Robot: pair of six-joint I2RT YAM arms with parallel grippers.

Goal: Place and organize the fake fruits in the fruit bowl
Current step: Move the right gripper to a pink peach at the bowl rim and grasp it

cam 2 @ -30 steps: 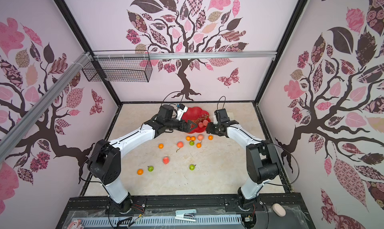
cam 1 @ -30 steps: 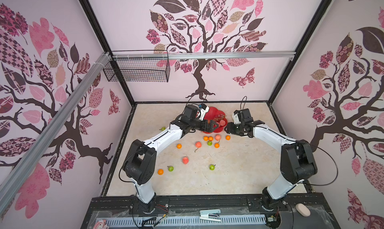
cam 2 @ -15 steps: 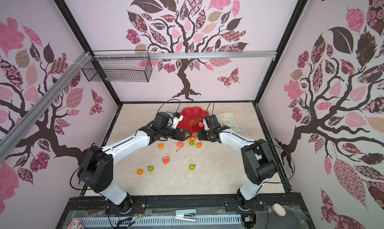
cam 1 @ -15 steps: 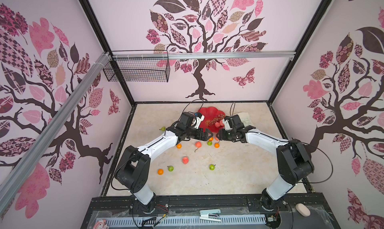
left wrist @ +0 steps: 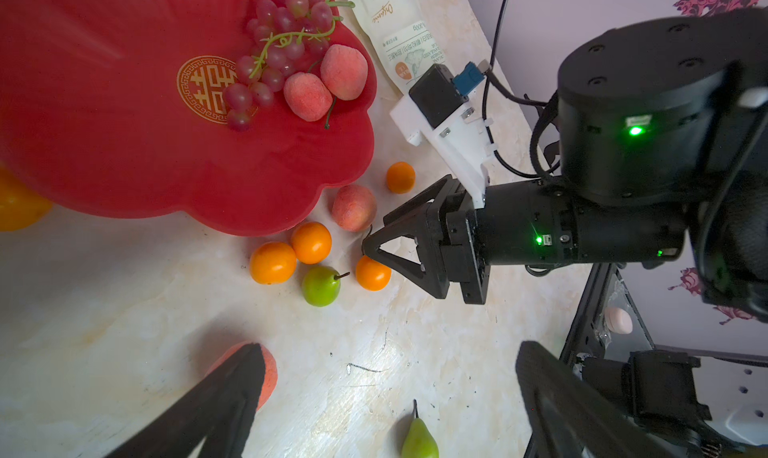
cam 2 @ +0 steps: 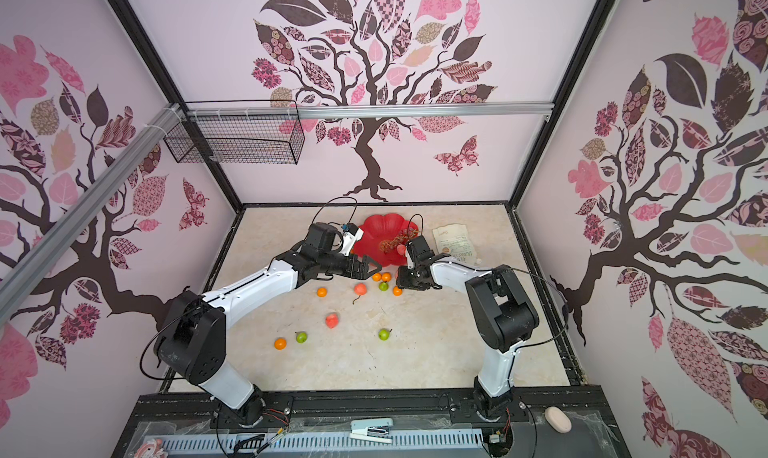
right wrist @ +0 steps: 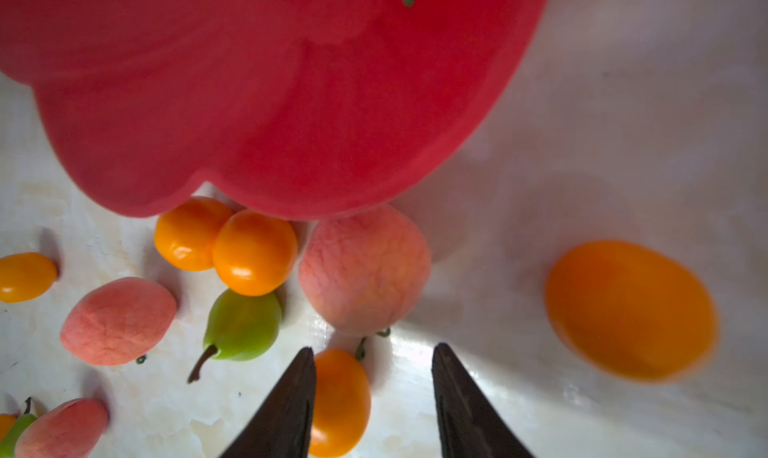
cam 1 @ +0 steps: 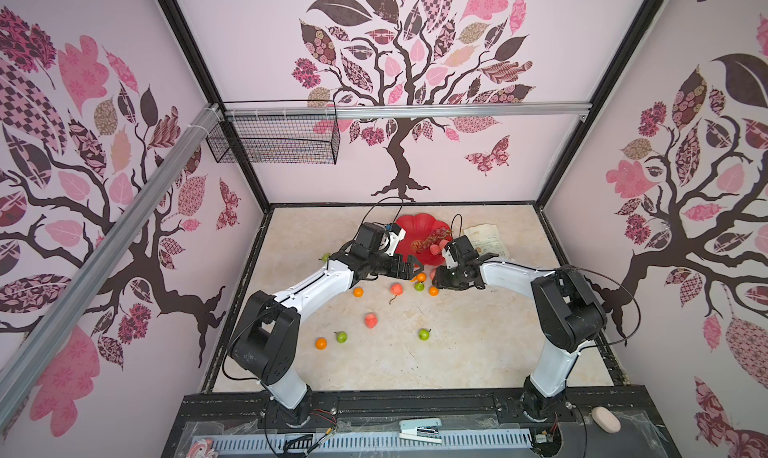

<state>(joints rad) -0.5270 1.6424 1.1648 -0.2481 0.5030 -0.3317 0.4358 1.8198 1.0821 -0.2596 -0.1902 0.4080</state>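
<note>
Three fake fruits point(left wrist: 344, 72) are counted inside the fruit bowl point(left wrist: 124, 153), which is set at the far centre of the table point(cam 1: 478, 352). They are a dark red grape bunch point(left wrist: 278, 49) and two peaches point(left wrist: 307, 96), laid touching each other at the bowl's right side. Roughly a dozen more pieces are seen outside it, so the task is judged to be in its early part.

A cluster is gathered just beside the bowl's near rim: two oranges point(left wrist: 311, 242) touching one another, a green pear point(left wrist: 321, 286), a third peach point(left wrist: 354, 208) and a small orange point(right wrist: 338, 402). Nearer, well apart from the bowl, a lone peach point(cam 1: 370, 320), a near-left orange point(cam 1: 321, 343) and two green fruits point(cam 1: 423, 334) are scattered. A paper packet point(cam 1: 486, 240) is seen to the right of the bowl.

The left arm is stretched from the near left toward the far centre. The left gripper point(cam 1: 413, 268) is held by the bowl's near-left rim, its jaws spread wide with nothing between them.

The right arm is bent in from the right, and the right gripper point(right wrist: 372, 352) is set low at the table, pointed left. Its jaws are half spread astride the small orange. One finger is seen against the fruit and the other apart from it, so no pinch is judged to be made yet.
</note>
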